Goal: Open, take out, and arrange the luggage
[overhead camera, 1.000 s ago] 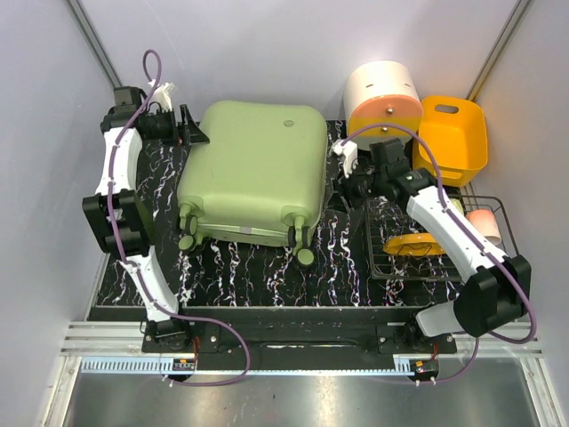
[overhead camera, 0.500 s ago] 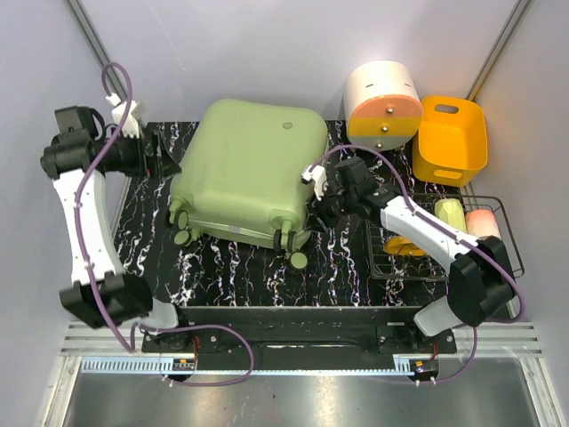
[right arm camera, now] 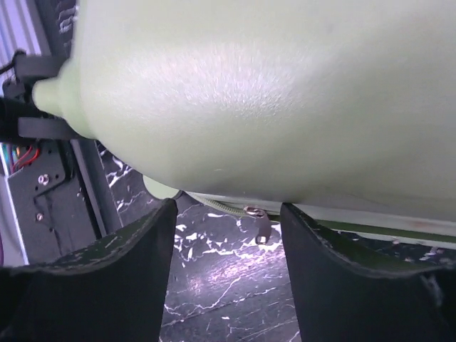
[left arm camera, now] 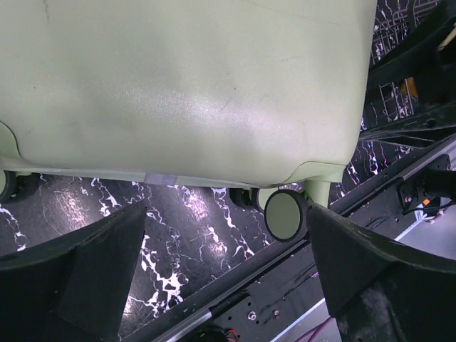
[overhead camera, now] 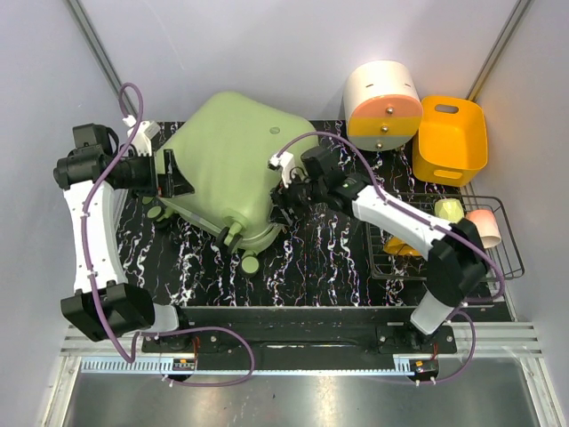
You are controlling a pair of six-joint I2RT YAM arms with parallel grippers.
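Top view: luggage (overhead camera: 227,160) has turned and slid left in the last second, now on left half of table, wheels toward front, still zipped.
Left wrist: left gripper (left arm camera: 226,221) spread wide, empty, facing shell.
Right wrist: right gripper (right arm camera: 228,214) parted, empty, zip pull (right arm camera: 258,222) just ahead. Unzipping likely next.

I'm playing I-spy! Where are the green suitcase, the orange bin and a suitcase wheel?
green suitcase (overhead camera: 227,165): top external view, middle of its shell.
orange bin (overhead camera: 453,142): top external view, its bare inside.
suitcase wheel (left arm camera: 286,216): left wrist view, its round face.
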